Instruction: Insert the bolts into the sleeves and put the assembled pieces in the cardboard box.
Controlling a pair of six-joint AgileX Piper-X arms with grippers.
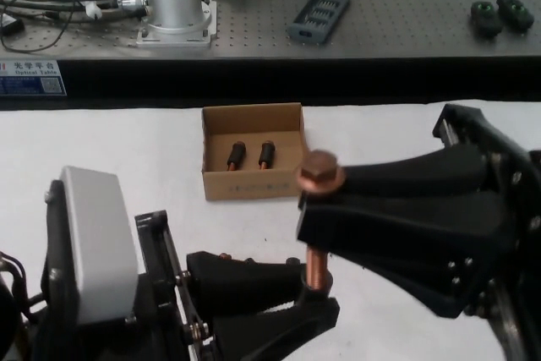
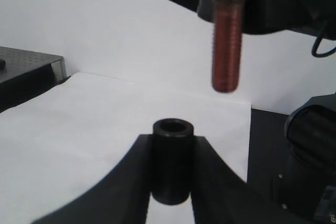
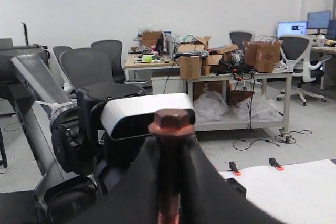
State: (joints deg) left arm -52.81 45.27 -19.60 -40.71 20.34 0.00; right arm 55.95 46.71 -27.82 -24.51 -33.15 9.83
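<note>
High view, cardboard box (image 1: 254,185): centre of frame on the white desk (image 1: 127,141), with two assembled pieces (image 1: 237,155) lying inside.
High view, bolt (image 1: 319,177): upright at lower centre, clamped in my right gripper (image 1: 318,209). My left gripper (image 1: 314,298) is directly below.
Left wrist view, sleeve (image 2: 172,163): upright, pinched in my left gripper. The bolt's threaded tip hangs above it, not touching.
Right wrist view, bolt: hex head up, squeezed in my right gripper.

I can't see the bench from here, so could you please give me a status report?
Left gripper shut on upright sleeve. Right gripper shut on bolt, tip above the sleeve, not yet in. Nothing between them.
</note>
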